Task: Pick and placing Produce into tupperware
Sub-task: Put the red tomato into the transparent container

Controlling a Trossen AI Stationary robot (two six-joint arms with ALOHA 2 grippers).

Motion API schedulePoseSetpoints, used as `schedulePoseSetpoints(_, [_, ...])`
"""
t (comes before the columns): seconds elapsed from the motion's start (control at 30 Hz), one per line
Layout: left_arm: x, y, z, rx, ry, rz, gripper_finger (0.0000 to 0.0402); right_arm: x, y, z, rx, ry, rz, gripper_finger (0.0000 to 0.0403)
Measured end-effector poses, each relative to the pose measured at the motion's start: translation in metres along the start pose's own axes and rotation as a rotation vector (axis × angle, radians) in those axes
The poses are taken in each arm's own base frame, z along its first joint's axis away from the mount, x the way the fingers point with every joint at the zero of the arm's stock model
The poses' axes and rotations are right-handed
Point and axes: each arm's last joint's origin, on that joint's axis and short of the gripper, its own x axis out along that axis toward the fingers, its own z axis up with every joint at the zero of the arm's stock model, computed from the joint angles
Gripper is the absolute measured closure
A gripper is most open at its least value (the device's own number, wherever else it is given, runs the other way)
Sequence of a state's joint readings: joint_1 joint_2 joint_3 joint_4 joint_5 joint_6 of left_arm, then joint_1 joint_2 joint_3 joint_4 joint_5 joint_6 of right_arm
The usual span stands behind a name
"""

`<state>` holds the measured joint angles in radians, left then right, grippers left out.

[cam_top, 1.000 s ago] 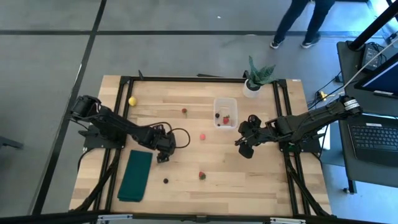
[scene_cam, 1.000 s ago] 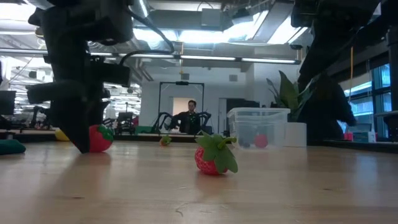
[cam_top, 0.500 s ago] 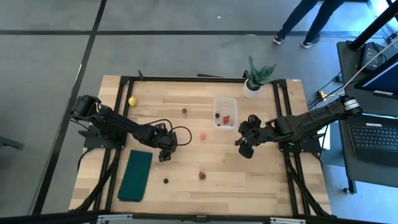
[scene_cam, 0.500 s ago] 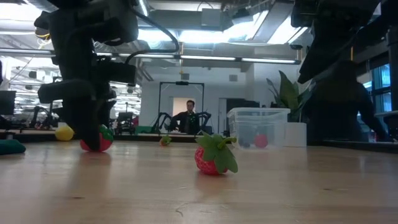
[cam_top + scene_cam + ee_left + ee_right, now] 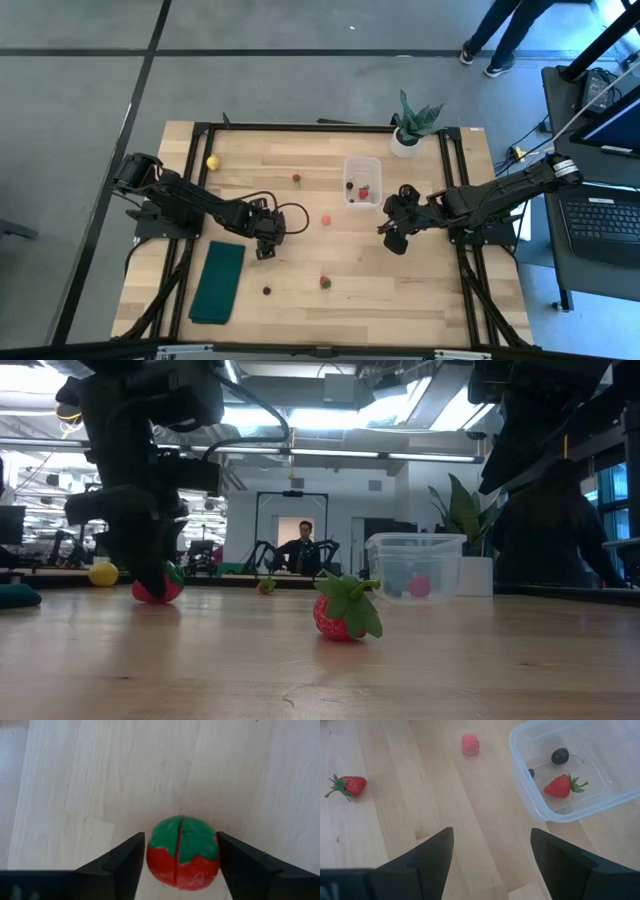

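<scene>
My left gripper [image 5: 263,246] is down at the table, right of the dark green cloth, closing on a red strawberry-like piece with a green top [image 5: 182,851] [image 5: 157,586]. My right gripper [image 5: 392,237] [image 5: 490,865] hovers open just right of and nearer than the clear tub [image 5: 363,182] [image 5: 580,770]. The tub stands on its base and holds a strawberry [image 5: 563,785] and two dark berries [image 5: 560,755]. Loose on the wood lie a pink piece [image 5: 326,219] [image 5: 470,743], a strawberry [image 5: 325,282] [image 5: 347,785], a dark berry [image 5: 267,291], a small red piece [image 5: 296,178] and a yellow piece [image 5: 212,162]. My left gripper has the red piece between its two fingers [image 5: 125,860], one on each side of its widest part [image 5: 152,855]. The fingers come from above, pointing down. The piece sits on the table, green top facing the wrist camera.
A dark green folded cloth [image 5: 219,282] lies near the table's left near corner. A potted plant [image 5: 410,125] stands at the far edge beside the tub. A person's legs [image 5: 500,30] show on the floor beyond the table. Bare wood lies between the two grippers.
My left gripper has shifted a little toward the table's right edge, from beside the red piece to standing over it with a finger on either side. The piece has stayed on the table. The person beyond the table has walked to the right.
</scene>
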<state>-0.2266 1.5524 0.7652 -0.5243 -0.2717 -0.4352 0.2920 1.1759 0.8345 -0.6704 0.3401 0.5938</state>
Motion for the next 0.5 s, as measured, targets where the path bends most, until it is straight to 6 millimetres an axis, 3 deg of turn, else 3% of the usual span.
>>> schedulePoseSetpoints(0.2, [-0.012,0.000,0.021,0.011,-0.054,-0.031,0.0224,0.000,0.000,0.000,0.000,0.000,0.000,0.0136])
schedulePoseSetpoints(0.5, [-0.044,0.014,0.066,0.000,-0.116,-0.039,0.0218,0.000,0.000,0.000,0.000,0.000,0.000,0.0136])
